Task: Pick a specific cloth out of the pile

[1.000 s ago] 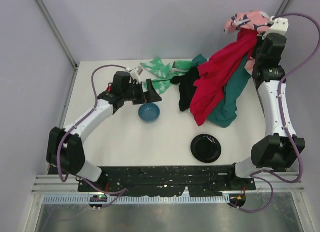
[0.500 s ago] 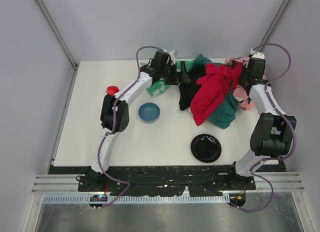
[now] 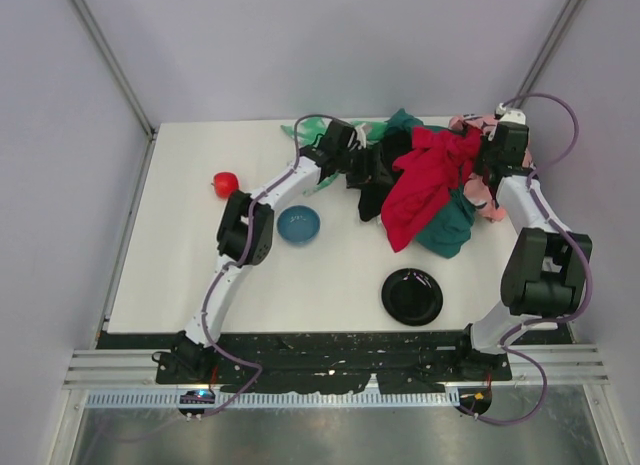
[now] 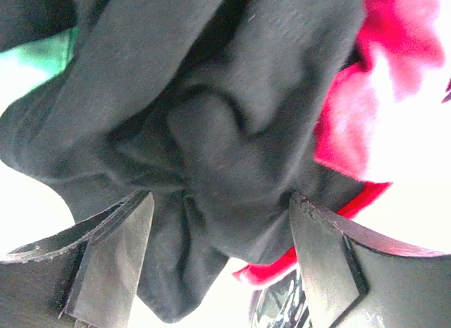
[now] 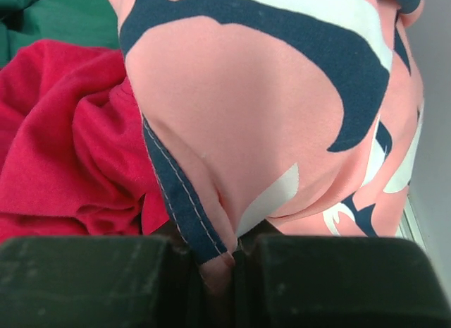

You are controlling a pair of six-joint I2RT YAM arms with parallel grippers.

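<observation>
Left pincer (image 4: 220, 201) over white table (image 3: 200, 270)

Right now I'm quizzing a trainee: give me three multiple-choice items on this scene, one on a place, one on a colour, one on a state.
1. Seen from above, where in the pile is the black cloth?
A its left side
B its right side
C apart from it

2. The cloth in the right gripper is:
A plain red
B pink with navy and white
C dark teal

3. The left gripper is:
A shut tight
B open, a finger either side of the black cloth
C out of view

1 A, it lies left of the red cloth; 2 B, the pink cloth is pinched there; 3 B, its fingers stand apart.
</observation>
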